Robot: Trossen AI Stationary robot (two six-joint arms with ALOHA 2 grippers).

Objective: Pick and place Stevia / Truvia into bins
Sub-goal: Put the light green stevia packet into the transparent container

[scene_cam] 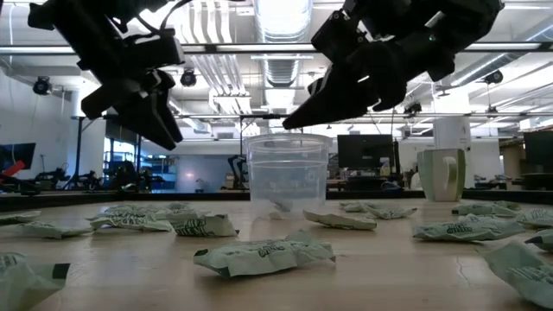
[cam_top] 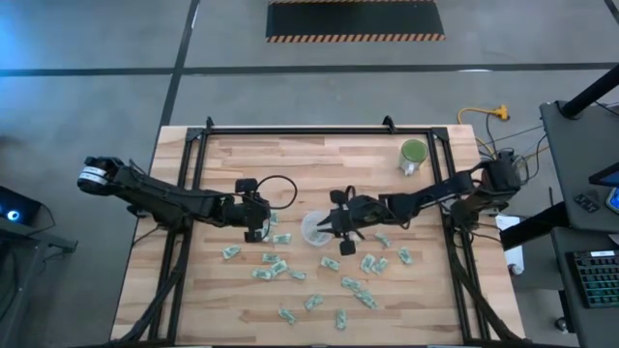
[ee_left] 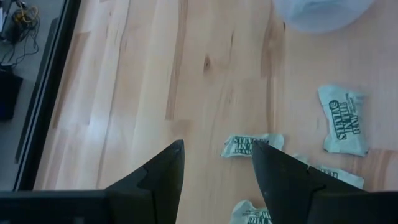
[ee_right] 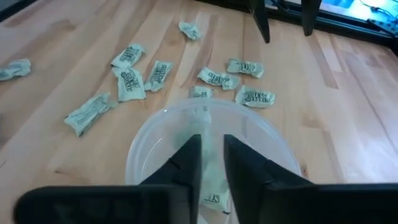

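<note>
A small round clear plastic cup stands upright mid-table with at least one packet inside, while crumpled pale green-and-white paper sweetener packets lie scattered flat across the wooden tabletop around it.

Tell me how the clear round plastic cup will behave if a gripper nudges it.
The clear round plastic cup looks thin-walled and nearly empty, so it is probably light and would slide on the wooden table. It stands about as tall as wide, so a nudge would more likely slide it than tip it. The right gripper hangs just over it.

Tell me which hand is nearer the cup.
Right. The right hand hovers over the cup rim; the left hand hangs apart, off to its side.
</note>
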